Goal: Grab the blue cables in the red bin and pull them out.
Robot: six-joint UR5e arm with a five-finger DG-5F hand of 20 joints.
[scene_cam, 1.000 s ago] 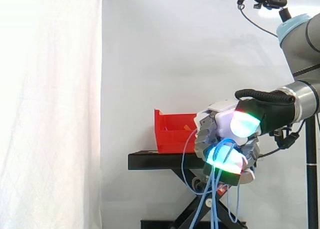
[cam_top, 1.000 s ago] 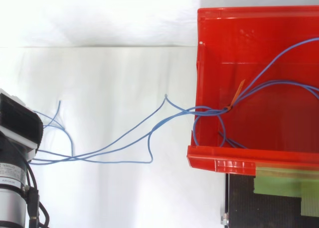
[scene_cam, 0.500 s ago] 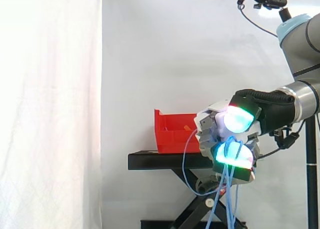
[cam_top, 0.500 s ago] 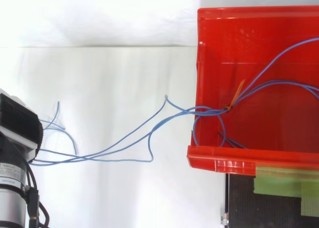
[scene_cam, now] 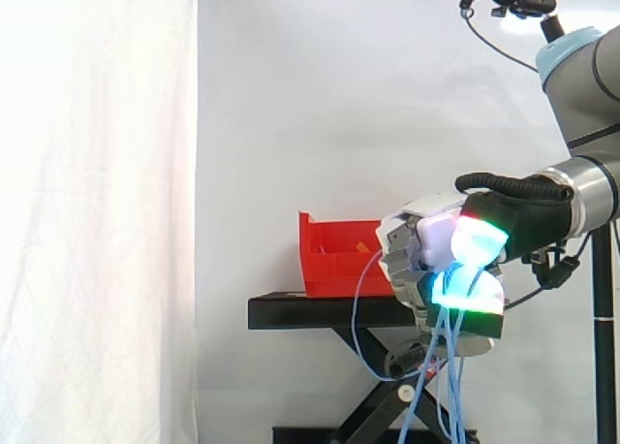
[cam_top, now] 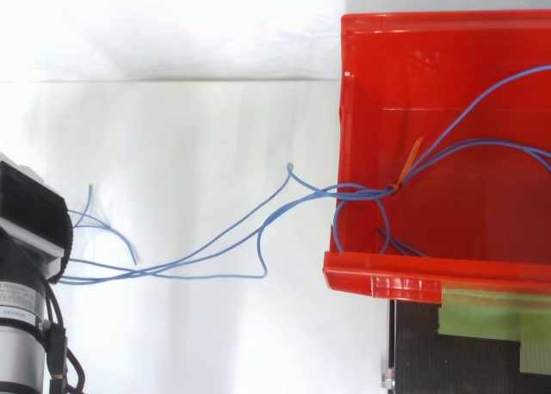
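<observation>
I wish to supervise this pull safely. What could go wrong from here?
1. The orange tie binds the blue cables inside the red bin. This bundle may catch on the bin's wall, and the pull could drag the bin off the stand.
2. The hand is curled around thin strands whose loose ends hang below it, so they might slip out.

The arm (scene_cam: 584, 71) is seen above and to the right of the red bin (scene_cam: 334, 258), with the wrist (scene_cam: 581, 200) held level at about the bin's height. The hand (scene_cam: 412, 255) is held well clear of the bin, its fingers (scene_cam: 465, 294) curled tightly round the blue cables (scene_cam: 441, 366), the pads lit cyan and green.
</observation>
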